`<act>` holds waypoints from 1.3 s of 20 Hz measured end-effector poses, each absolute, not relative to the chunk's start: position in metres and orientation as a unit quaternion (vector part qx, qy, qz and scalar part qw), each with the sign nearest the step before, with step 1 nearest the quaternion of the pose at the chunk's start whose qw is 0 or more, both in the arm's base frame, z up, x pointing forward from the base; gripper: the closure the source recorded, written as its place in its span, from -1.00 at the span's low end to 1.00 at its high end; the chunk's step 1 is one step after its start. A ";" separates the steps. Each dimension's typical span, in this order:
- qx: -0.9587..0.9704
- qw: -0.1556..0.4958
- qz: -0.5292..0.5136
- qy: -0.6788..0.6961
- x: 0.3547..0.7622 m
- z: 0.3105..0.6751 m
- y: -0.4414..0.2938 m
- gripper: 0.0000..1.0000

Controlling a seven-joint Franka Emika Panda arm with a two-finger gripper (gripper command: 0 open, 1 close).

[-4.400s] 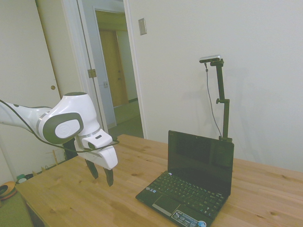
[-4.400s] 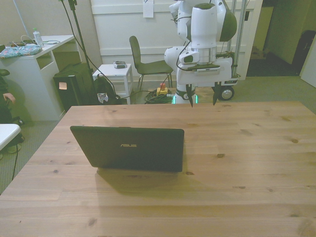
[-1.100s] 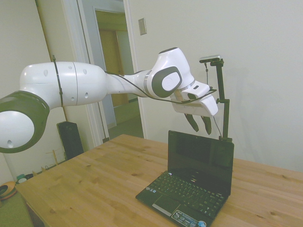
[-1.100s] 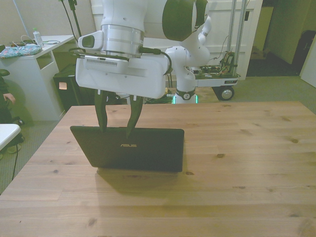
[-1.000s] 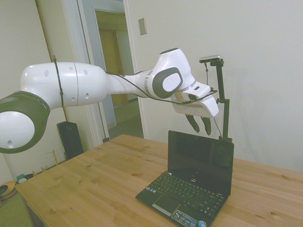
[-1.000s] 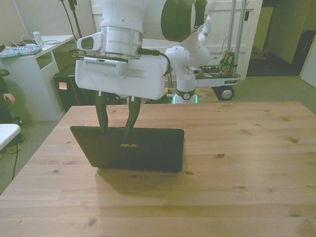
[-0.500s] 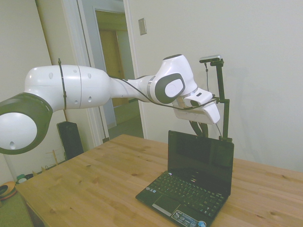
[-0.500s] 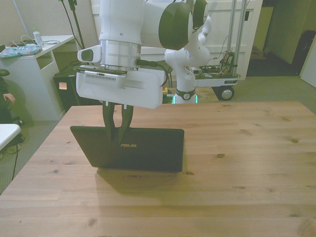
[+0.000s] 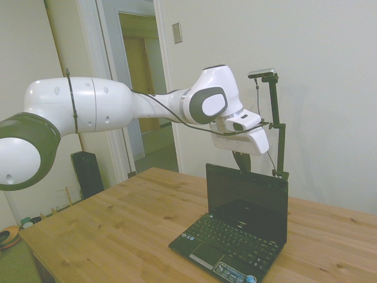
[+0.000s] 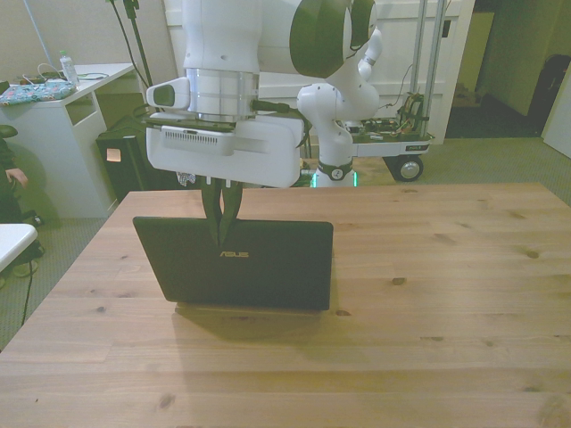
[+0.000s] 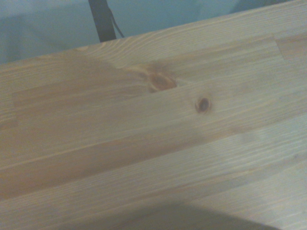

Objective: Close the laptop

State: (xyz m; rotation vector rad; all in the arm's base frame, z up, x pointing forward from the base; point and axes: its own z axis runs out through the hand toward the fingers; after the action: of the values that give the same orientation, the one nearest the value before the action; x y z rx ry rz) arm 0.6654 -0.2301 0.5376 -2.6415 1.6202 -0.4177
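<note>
Black matte laptop (image 10: 241, 263) open on knotty wooden surface (image 10: 428, 294), toward the front view's left, long side along the near edge, lid upright, screen facing away. White hand (image 10: 219, 234) at lid's top edge, fingers pressed together, holding nothing. Bare wood all around.

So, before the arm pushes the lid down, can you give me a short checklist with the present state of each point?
1. Laptop lid is open, near upright: ok.
2. Gripper is behind the lid's top edge: ok.
3. Fingers together for pushing: ok, shut in the front view.
4. Fingers touching the lid: cannot tell.
5. Nothing lying on the keyboard: ok.
6. Laptop base flat on the wooden table: ok.
</note>
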 end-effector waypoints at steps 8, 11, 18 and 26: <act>-0.849 0.010 -0.093 0.519 0.623 0.532 -0.189 1.00; -0.846 0.009 -0.077 0.528 0.605 0.522 -0.191 1.00; -0.839 0.006 -0.047 0.543 0.566 0.484 -0.197 1.00; -0.838 0.004 -0.022 0.545 0.536 0.424 -0.189 1.00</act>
State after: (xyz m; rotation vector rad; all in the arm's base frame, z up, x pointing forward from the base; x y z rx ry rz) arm 0.5355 -0.1890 0.4243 -2.6266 1.7074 -0.0685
